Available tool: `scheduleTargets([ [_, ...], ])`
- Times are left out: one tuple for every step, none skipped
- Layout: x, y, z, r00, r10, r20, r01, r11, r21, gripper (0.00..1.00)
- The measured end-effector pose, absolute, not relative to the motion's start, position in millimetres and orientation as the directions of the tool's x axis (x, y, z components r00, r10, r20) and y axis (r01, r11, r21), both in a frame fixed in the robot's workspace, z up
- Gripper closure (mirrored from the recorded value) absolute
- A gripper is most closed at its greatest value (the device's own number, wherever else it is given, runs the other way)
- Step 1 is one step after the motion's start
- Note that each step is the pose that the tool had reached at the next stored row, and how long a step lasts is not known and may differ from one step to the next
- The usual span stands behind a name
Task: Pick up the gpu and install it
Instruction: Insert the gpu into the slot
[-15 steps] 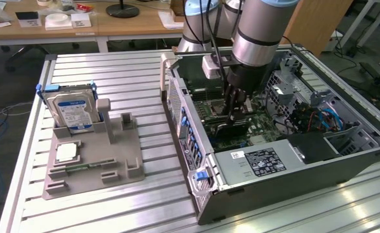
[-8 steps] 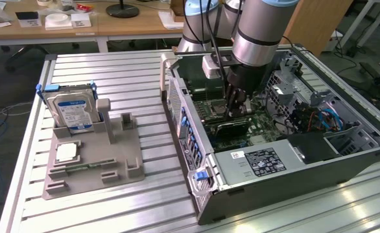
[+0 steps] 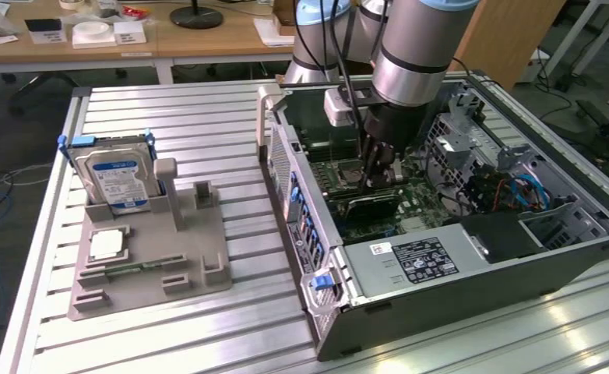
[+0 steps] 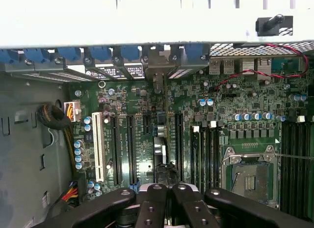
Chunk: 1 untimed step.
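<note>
Checking the risks: the black two-fingered hand (image 3: 378, 178) is deep inside the open grey computer case (image 3: 554, 257), fingers drawn together on what looks like the top edge of the gpu (image 4: 162, 159). That thin dark circuit card is seen edge-on, standing over the green motherboard (image 4: 245, 110) among the long black slots. A slight tilt or offset could jam its edge connector. Pressing off-centre might flex the card.

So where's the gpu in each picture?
Exterior view: the gpu stands inside the computer case, right under the gripper.
Wrist view: the gpu is a thin edge-on strip among the motherboard slots, by the gripper.
Shared landmark: the square processor socket beside it.
</note>
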<state>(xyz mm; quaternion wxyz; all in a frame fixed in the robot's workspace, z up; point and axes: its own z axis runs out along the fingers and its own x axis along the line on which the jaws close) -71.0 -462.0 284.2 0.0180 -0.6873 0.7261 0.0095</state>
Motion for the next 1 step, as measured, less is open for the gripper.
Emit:
scheduleTargets([
  [-71.0,-462.0,284.2,-0.055,-0.998,-0.039,-0.998,0.055,-0.011,0.89],
])
